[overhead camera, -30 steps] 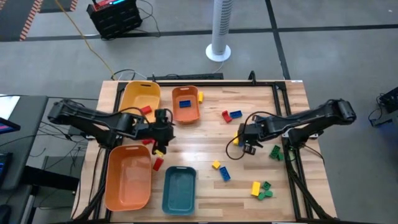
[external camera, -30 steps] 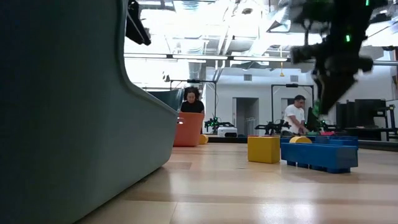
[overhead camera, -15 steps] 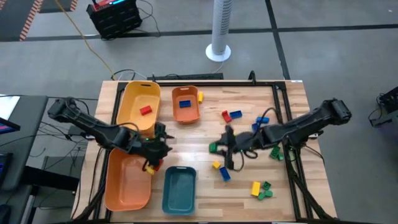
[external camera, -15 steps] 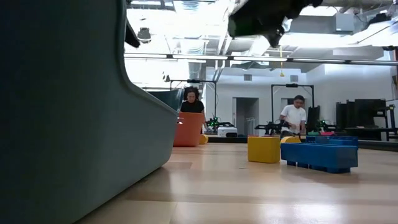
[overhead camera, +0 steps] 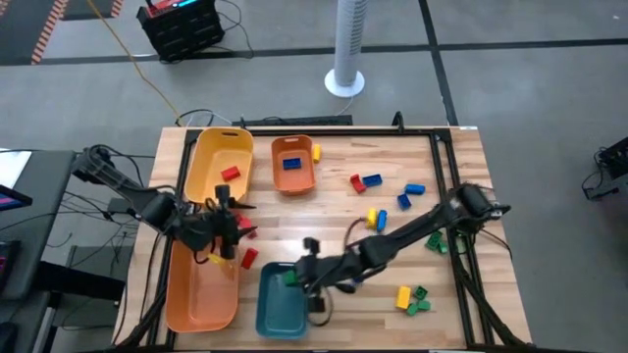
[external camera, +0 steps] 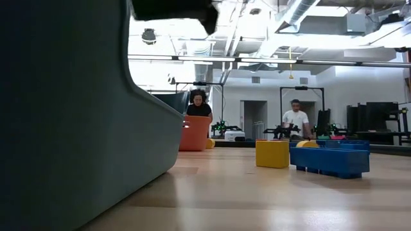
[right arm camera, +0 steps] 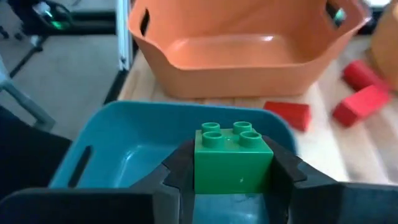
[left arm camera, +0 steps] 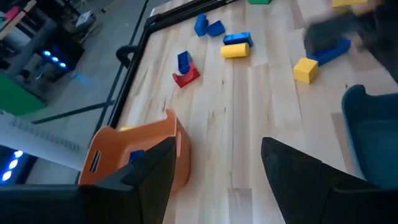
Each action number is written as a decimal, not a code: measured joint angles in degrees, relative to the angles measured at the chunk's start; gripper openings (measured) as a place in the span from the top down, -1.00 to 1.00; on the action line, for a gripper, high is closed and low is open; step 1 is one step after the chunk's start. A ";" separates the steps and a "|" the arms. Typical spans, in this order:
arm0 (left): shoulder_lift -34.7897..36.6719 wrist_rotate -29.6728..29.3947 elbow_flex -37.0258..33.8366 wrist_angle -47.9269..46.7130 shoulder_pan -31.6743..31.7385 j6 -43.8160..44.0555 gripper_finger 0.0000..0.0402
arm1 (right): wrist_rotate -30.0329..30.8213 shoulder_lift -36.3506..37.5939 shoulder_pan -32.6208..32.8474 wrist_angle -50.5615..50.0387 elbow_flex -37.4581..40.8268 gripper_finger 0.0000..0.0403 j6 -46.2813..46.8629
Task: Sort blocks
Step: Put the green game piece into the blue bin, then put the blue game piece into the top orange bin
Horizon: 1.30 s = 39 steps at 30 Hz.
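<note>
One green block [right arm camera: 233,157] pinched in right gripper [right arm camera: 233,163], poised over teal tray [right arm camera: 112,149], near centre. Delivery step; next, lower and release inside tray. Left gripper [overhead camera: 224,233] spread, empty, over large orange tray [overhead camera: 186,299], near left. Other blocks [overhead camera: 371,182] scattered right.

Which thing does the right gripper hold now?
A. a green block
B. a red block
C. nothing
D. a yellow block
A: in the right wrist view a green block sits clamped between the right gripper's fingers, above the teal tray.
</note>
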State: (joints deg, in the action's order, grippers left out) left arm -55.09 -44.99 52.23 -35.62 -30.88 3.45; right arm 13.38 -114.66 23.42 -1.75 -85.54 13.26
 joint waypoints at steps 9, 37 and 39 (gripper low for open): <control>0.04 0.70 0.00 -0.04 0.21 -1.40 -0.15 | -0.20 -17.42 1.40 -15.35 -23.48 0.31 4.67; 1.56 5.65 0.00 -2.72 -1.52 -5.26 -0.15 | 1.63 -25.48 1.47 -43.19 -44.16 -0.26 13.84; 1.76 5.94 0.00 -2.84 -1.52 -4.85 -0.15 | 6.23 -22.53 2.52 -51.09 -44.17 -0.26 16.48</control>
State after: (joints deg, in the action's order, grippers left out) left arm -53.33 -39.05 52.23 -38.46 -32.40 -1.40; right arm 19.61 -137.19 25.94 -52.84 -129.71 29.74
